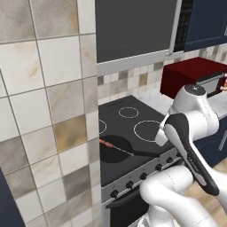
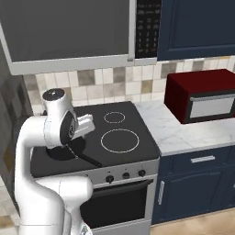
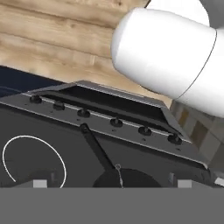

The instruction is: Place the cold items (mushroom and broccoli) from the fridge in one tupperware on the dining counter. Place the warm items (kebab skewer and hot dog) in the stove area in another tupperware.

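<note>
The two-finger gripper (image 3: 112,183) hangs over the black glass stovetop (image 2: 103,137) with its jaws spread wide and nothing between them; only the two small fingertips (image 3: 40,183) show in the hand view, one to each side of a dark round frying pan (image 1: 116,150), and neither touches it. That pan is the landmark here. It sits at the stovetop's front left corner, with its long black handle (image 3: 97,151) running toward the front edge, where a row of round black knobs (image 3: 116,122) lines the grey control strip. Across the pan lies the thin kebab skewer (image 1: 114,146), its reddish pieces of meat toward the pan's left side and its bare metal tip reaching off to the right along the handle. Behind and to the right of the pan are white ring-shaped burner markings (image 2: 120,140).

Further right of the pan, past the stovetop's edge, a pale marbled counter (image 2: 183,131) carries a boxy dark red microwave (image 2: 202,94) with a grey door. Dark blue cabinets (image 2: 193,183) stand under that counter, and another dark blue cabinet (image 2: 197,27) hangs above it. A grey microwave is mounted over the pan, with beige and brown square wall tiles (image 1: 40,111) behind and to its left. In the hand view, light wooden flooring (image 3: 57,39) lies beyond the stove's front.
</note>
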You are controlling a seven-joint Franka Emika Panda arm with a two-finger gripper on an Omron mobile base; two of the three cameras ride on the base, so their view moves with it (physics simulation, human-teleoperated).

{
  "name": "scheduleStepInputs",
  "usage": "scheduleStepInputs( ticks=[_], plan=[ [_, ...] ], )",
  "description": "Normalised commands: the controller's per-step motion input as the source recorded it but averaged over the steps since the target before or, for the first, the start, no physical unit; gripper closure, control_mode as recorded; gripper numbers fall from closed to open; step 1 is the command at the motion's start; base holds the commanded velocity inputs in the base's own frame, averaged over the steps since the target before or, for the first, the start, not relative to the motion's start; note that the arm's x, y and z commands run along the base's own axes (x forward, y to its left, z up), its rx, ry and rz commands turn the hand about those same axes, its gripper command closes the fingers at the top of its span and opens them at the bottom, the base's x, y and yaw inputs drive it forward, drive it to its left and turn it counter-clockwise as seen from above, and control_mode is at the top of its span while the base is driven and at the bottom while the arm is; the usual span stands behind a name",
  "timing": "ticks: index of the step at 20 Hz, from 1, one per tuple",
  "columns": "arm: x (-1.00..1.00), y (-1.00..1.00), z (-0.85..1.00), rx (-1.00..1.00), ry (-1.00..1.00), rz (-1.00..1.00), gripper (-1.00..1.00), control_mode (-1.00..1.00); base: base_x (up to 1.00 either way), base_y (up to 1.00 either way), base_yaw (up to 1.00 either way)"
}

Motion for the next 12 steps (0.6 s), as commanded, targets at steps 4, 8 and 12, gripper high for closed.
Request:
scheduleStepInputs(
  ticks=[4,8,12],
  plan=[
    [-0.18,0.97,-0.24,-0.05,0.01,0.34,-1.00,-1.00,0.00,0.00,0.00],
    [0.23,0.57,-0.04,0.05,0.04,0.12,-1.00,-1.00,0.00,0.00,0.00],
    [0.69,0.21,-0.08,0.18,0.01,0.00,-1.00,-1.00,0.00,0.00,0.00]
  ],
)
